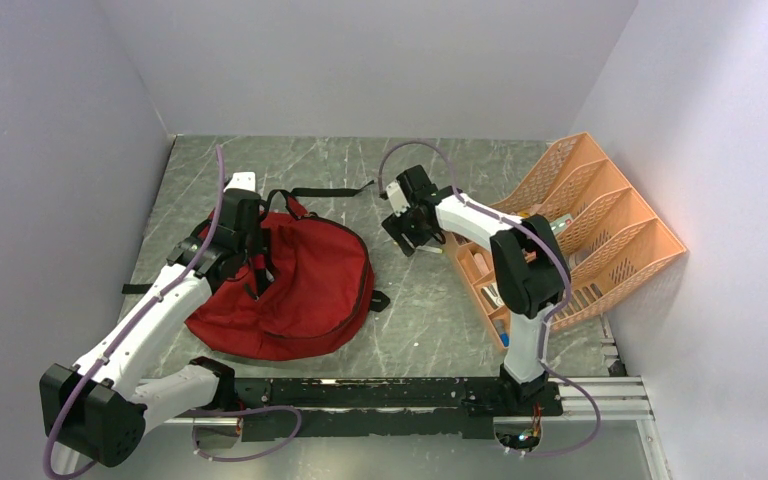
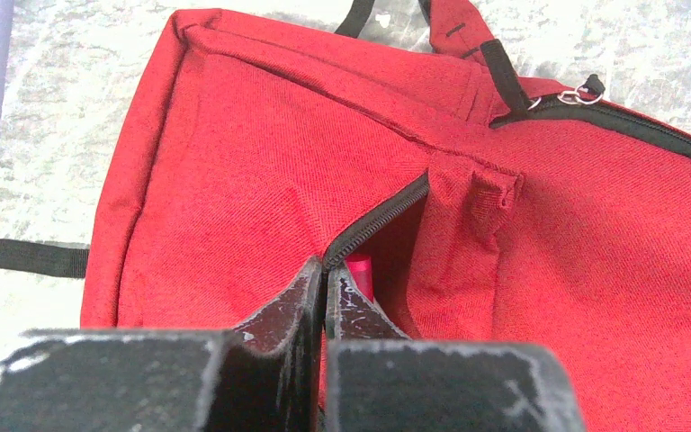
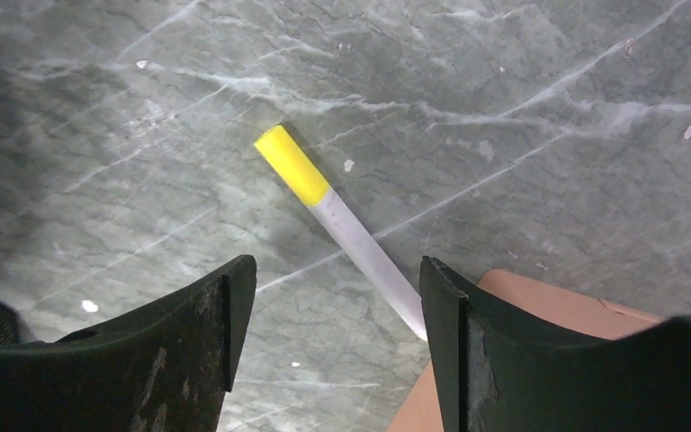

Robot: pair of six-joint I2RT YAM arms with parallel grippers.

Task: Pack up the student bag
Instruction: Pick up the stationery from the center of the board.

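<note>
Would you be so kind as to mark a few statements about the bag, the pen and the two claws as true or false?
1. The left claw is shut on the zipper edge of the student bag. True.
2. The right claw grips the yellow-capped pen. False: its jaws stand open above the pen, which lies on the table.
3. A pink-red item shows inside the bag's open pocket. True.
4. The orange organiser stands to the left of the bag. False: it stands at the table's right side, away from the bag.
</note>
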